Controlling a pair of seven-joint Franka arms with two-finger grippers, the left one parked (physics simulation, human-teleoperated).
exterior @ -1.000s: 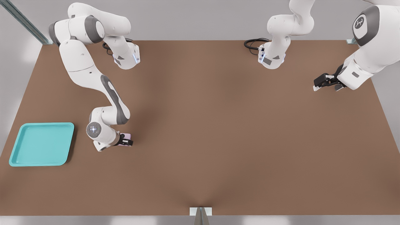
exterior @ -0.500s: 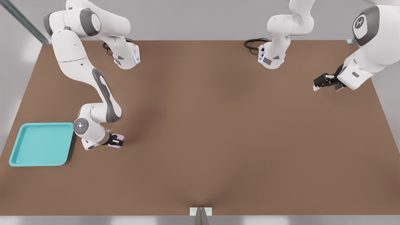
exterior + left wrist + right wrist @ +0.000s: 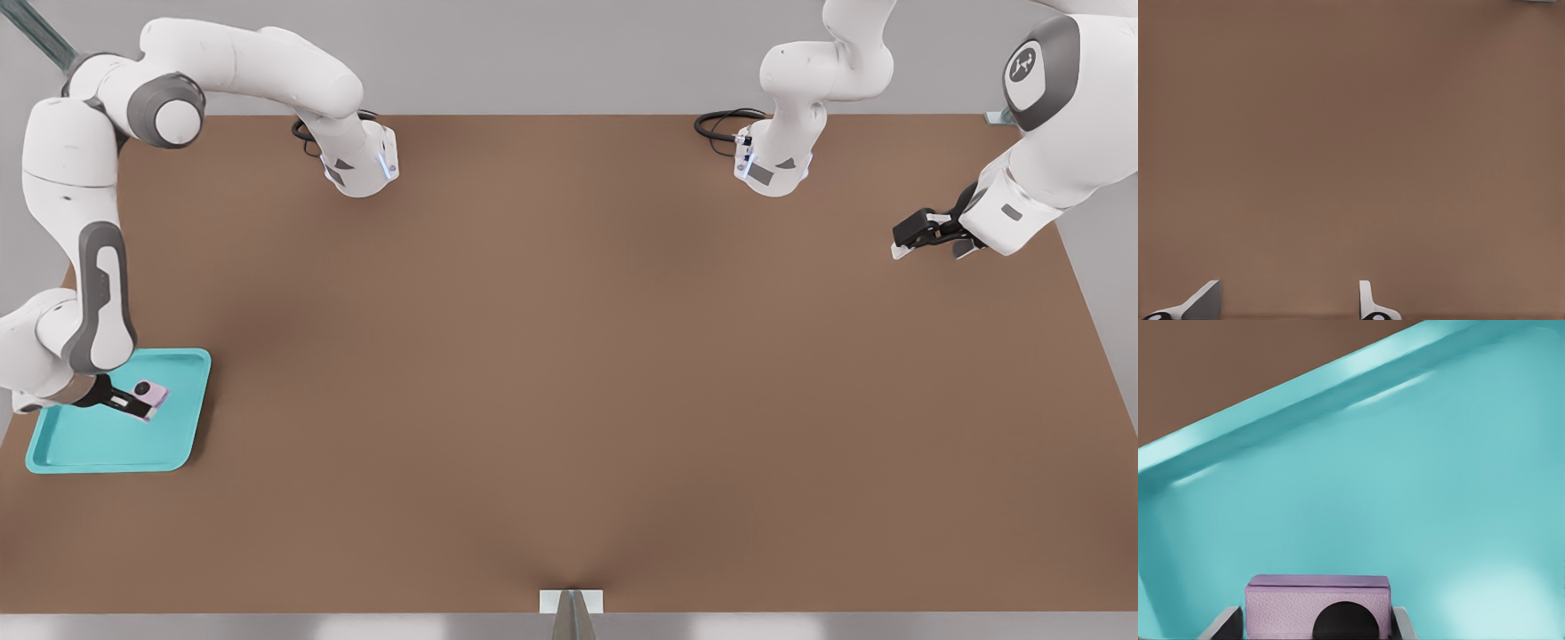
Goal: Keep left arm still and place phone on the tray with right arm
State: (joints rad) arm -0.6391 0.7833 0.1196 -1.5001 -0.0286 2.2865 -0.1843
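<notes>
The turquoise tray (image 3: pixel 107 444) lies at the front view's left, near the table's left edge. Above the tray's far right part hangs the small pink-lilac phone (image 3: pixel 151 392), a black lens showing on it. My gripper (image 3: pixel 142 401) is shut on the phone, reaching in from the left at the end of the right arm (image 3: pixel 84 267). In the right wrist view the phone (image 3: pixel 1317 603) sits between my two fingertips, with the tray's floor (image 3: pixel 1405 487) filling the picture beyond it and its rim (image 3: pixel 1271 407) running across. The left arm (image 3: pixel 1040 151) stands at the front view's far right.
The brown table (image 3: pixel 578 373) spreads to the right of the tray. Two arm bases (image 3: pixel 360 164) stand along the far edge with black cables (image 3: pixel 720 120). A metal bracket (image 3: pixel 571 604) sits at the middle of the near edge.
My gripper carried the phone to the front view's left, from the bare table beside the tray to above the tray. The arm's elbow swung left with it. The left arm stayed put.
</notes>
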